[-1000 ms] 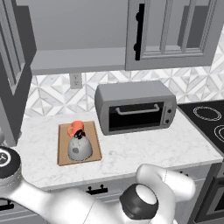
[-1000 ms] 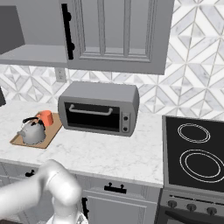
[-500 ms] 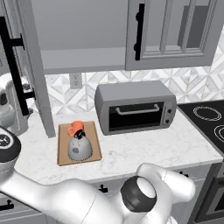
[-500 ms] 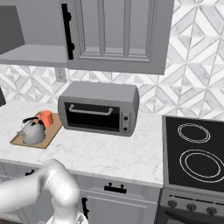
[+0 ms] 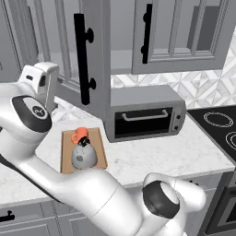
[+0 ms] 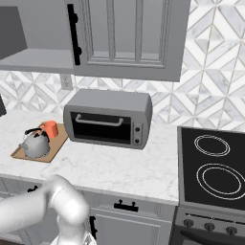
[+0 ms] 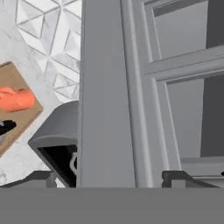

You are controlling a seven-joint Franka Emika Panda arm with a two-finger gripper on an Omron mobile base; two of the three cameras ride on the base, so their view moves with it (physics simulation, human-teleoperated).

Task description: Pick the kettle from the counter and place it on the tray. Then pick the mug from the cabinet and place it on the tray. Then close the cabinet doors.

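Door (image 5: 87, 60), left of centre, has swung partway shut since a second ago; end effector (image 7: 107, 177) spread, grasping nothing, pushing it; kettle (image 5: 84, 154) and mug (image 5: 80, 135) already on tray (image 5: 99, 143).

Your arm (image 5: 92, 193) is glossy white with rounded links, dark grey circular joint caps, and two small dark pincer fingertips (image 7: 41, 177).

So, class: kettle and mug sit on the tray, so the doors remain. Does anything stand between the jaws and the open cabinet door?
Nothing visible does. In the hand view the open cabinet door stands right ahead of the gripper, its jaws spread wide with the door's edge between them.
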